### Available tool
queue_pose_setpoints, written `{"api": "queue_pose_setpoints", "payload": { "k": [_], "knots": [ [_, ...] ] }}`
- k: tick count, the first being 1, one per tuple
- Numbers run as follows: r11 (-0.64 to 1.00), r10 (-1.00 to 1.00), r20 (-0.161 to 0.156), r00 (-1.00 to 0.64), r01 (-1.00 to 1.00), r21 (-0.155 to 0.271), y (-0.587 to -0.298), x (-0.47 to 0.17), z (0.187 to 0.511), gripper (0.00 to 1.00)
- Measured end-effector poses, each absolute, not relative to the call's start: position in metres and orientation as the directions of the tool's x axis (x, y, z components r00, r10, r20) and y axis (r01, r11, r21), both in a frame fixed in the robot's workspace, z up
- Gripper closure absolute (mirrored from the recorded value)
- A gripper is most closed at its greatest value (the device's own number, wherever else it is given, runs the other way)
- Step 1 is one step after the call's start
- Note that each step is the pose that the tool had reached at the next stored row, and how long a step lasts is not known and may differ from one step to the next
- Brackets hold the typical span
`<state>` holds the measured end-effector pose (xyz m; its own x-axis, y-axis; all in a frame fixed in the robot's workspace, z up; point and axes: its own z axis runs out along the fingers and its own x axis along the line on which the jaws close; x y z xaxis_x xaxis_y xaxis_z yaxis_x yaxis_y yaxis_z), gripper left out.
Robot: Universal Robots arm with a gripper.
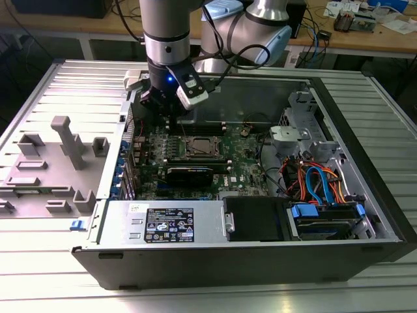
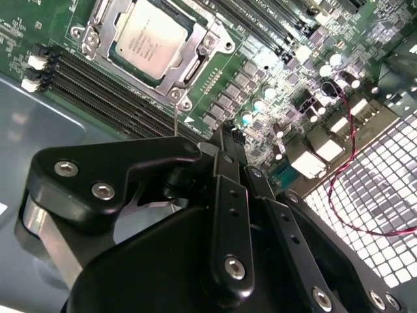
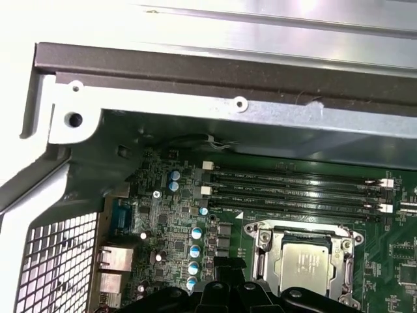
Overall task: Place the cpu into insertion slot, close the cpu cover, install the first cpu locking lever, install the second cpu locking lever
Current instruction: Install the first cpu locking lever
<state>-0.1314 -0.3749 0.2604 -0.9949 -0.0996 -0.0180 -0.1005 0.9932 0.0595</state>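
Observation:
The cpu (image 2: 148, 36) lies flat in the insertion slot on the green motherboard, its silvery top showing. The cpu cover (image 2: 195, 62) lies closed over it as a metal frame and hides most of the slot. One thin locking lever (image 2: 176, 117) sticks up from the socket's corner toward my gripper. My gripper (image 2: 227, 134) hovers beside the socket over small capacitors, fingers together with nothing between them, a short gap from the lever. In the exterior view the gripper (image 1: 171, 121) hangs just behind the cpu (image 1: 197, 147). In the first wrist view the cpu (image 3: 305, 264) sits beside a fingertip (image 3: 228, 264).
Long black memory slots (image 2: 104, 98) run along the socket. A red and black wire (image 2: 352, 130) loops near the perforated case wall. The case rim (image 3: 195, 72) is close behind. A power supply (image 1: 166, 222), a drive cage with cables (image 1: 319, 189) and a grey fixture (image 1: 58, 163) surround the board.

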Motion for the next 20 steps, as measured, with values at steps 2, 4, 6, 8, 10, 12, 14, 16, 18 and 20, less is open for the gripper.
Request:
{"api": "queue_pose_setpoints", "payload": {
  "k": [2, 4, 6, 8, 10, 12, 14, 16, 18, 20],
  "knots": [
    [0.993, -0.1, -0.018, -0.995, -0.101, 0.06, -0.373, -0.131, 0.26, 0.89],
    [0.993, -0.1, -0.018, -0.995, -0.101, 0.06, -0.37, -0.131, 0.26, 0.89],
    [0.993, -0.101, -0.018, -0.995, -0.102, 0.06, -0.367, -0.131, 0.26, 0.89],
    [0.993, -0.103, -0.018, -0.995, -0.103, 0.059, -0.365, -0.131, 0.26, 0.89],
    [0.993, -0.105, -0.018, -0.994, -0.106, 0.06, -0.363, -0.131, 0.26, 0.89],
    [0.992, -0.106, -0.018, -0.994, -0.107, 0.059, -0.361, -0.131, 0.26, 0.89],
    [0.992, -0.109, -0.021, -0.994, -0.11, 0.059, -0.359, -0.131, 0.26, 0.89],
    [0.992, -0.109, -0.03, -0.994, -0.11, 0.058, -0.358, -0.132, 0.26, 0.89],
    [0.992, -0.109, -0.033, -0.994, -0.11, 0.058, -0.357, -0.132, 0.259, 0.89],
    [0.992, -0.109, -0.033, -0.994, -0.111, 0.058, -0.355, -0.131, 0.259, 0.89]
  ]
}}
